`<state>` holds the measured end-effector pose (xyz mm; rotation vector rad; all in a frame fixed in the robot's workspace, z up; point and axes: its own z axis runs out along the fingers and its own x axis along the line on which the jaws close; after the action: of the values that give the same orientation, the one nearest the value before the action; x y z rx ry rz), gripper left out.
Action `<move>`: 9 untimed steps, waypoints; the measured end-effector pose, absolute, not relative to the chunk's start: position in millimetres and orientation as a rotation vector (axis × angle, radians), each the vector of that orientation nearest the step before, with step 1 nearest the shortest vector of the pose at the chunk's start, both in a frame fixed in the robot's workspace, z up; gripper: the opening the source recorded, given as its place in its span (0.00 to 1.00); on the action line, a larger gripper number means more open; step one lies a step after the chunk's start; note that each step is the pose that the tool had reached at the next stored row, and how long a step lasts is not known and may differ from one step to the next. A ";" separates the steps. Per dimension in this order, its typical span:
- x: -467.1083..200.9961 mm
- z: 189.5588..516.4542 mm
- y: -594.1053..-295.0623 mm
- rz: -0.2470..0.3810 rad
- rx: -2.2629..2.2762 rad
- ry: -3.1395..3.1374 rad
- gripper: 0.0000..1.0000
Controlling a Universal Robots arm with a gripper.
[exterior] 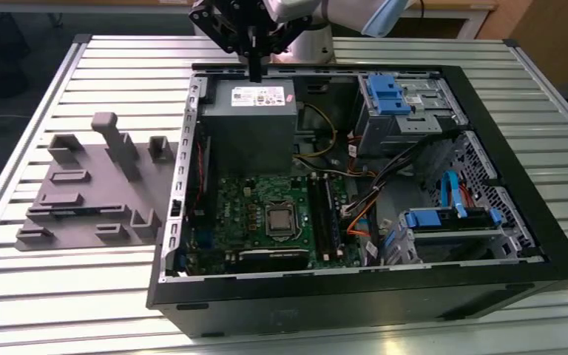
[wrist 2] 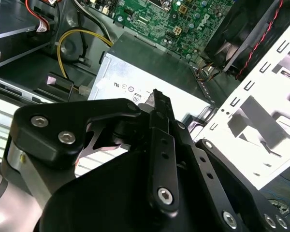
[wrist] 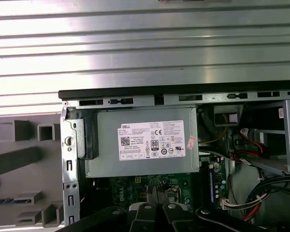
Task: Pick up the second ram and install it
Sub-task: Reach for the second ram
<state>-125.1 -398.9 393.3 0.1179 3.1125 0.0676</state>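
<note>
My gripper (exterior: 255, 72) hangs over the far edge of the open computer case (exterior: 363, 296), just above the grey power supply (exterior: 248, 111). Its black fingers are shut with nothing between them, as both wrist views show (wrist: 157, 194) (wrist 2: 157, 95). The second ram appears as a thin blue strip (wrist: 2, 200) lying in a slot of the grey holder tray (wrist: 19, 159). That tray (exterior: 86, 185) sits on the table at the exterior view's left, well apart from the gripper. The long black memory slots (exterior: 322, 218) run beside the processor socket (exterior: 281, 220) on the green motherboard.
The case lies on its side on a slatted metal table (exterior: 27, 296). Blue drive brackets (exterior: 387, 92) and a drive cage (exterior: 452, 222) with bundled cables fill the exterior view's right side of the case. The arm's base (exterior: 309, 44) stands behind the case.
</note>
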 end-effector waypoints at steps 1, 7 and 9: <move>-125.2 393.3 -398.9 0.068 0.118 3.113 0.11; -126.4 393.3 -398.9 0.068 0.118 3.113 0.11; -126.8 393.3 -398.9 0.068 0.118 3.112 0.11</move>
<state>-126.8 -398.9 393.3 0.1179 3.1125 0.0677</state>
